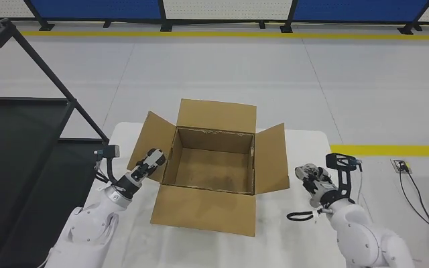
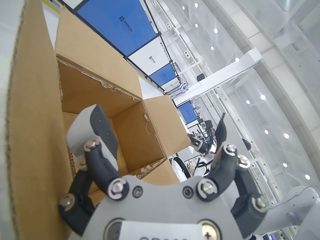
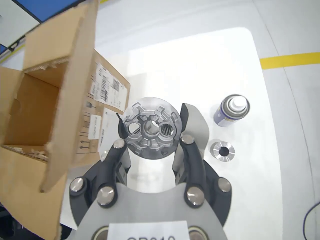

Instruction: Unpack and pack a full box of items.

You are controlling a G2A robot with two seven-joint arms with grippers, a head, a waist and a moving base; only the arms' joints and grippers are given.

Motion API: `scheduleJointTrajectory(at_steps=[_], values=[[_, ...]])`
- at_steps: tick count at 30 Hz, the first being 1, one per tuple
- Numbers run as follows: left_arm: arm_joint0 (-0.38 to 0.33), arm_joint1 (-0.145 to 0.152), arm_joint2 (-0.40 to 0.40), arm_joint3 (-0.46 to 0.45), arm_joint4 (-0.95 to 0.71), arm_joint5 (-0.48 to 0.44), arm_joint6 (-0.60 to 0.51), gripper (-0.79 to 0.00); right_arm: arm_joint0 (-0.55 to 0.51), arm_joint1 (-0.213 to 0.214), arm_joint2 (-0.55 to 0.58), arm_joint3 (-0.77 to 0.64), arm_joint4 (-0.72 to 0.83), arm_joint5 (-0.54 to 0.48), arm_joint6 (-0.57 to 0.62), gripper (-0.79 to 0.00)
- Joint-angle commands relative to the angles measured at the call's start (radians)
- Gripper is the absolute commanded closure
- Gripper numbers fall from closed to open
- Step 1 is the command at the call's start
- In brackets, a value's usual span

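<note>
An open cardboard box [image 1: 209, 169] stands mid-table with its four flaps spread, and its inside looks bare. My left gripper [image 1: 155, 159] is at the box's left flap [image 2: 30, 116], open with nothing between its fingers [image 2: 100, 128], pointing over the box interior [image 2: 140, 136]. My right gripper [image 3: 152, 119] is to the right of the box [image 3: 30, 106], above the table. It is shut on a round grey metal gear-like part [image 3: 150, 128], held by its rim. The top view has this gripper [image 1: 310, 175] beside the right flap.
A spray can [image 3: 232, 111] stands upright on the white table [image 3: 225, 58] beyond my right gripper, with a small metal ring [image 3: 222, 151] next to it. A black loop [image 1: 299, 216] lies near the right arm. A dark frame [image 1: 47, 127] stands left of the table.
</note>
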Motion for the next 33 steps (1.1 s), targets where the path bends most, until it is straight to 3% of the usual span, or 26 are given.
scheduleJointTrajectory(at_steps=[1, 10, 16, 24, 33], values=[[0.003, 0.001, -0.005, 0.0, -0.005, -0.004, 0.002, -0.785, 0.005, -0.002, -0.015, -0.035, -0.004, 0.022, -0.026, 0.0], [0.023, 0.005, -0.04, 0.007, -0.024, -0.021, 0.016, -0.785, 0.095, -0.015, -0.159, -0.116, -0.046, 0.062, -0.088, 0.0], [0.038, 0.007, -0.062, 0.011, -0.039, -0.031, 0.025, -0.785, 0.216, -0.027, -0.312, -0.069, -0.099, 0.041, -0.035, 0.0], [0.046, 0.008, -0.074, 0.03, -0.053, -0.041, 0.028, -0.785, 0.523, -0.078, -0.589, 0.258, -0.119, 0.035, 0.139, 0.0], [0.056, 0.009, -0.086, 0.035, -0.061, -0.049, 0.032, -0.785, 0.791, -0.176, -0.795, 0.677, -0.02, 0.078, 0.145, 0.0]])
